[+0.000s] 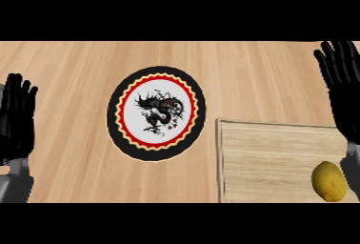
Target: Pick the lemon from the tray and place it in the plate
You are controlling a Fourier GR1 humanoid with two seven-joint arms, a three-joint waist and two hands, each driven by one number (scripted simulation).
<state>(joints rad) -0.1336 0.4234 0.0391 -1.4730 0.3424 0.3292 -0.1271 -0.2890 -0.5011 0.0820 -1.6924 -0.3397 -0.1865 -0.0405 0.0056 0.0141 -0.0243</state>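
The yellow oval lemon point(329, 181) lies in the pale wooden tray point(267, 162) at the table's point(70, 181) near right corner, close to the tray's right edge. The round plate with black rim and dragon picture point(156, 113) sits left of the tray, apart from it, with nothing between them. The black left hand point(15, 119) at the left edge and the black right hand point(342, 81) above the tray's far right corner both have straight fingers and hold nothing.

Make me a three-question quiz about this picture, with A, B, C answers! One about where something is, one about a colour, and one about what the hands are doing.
1. Where is the lemon?
A. On the tray
B. On the plate
C. In a hand

2. What colour is the plate's outer ring?
A. Blue
B. Black
C. Green

3. How are the left hand and right hand?
A. Both open, holding nothing
B. Both curled round the lemon
C. One pressing on the plate

Answers:
1. A, the lemon lies near the tray's right side.
2. B, a black ring surrounds the red and white middle.
3. A, both show straight fingers at the view's sides, away from everything.
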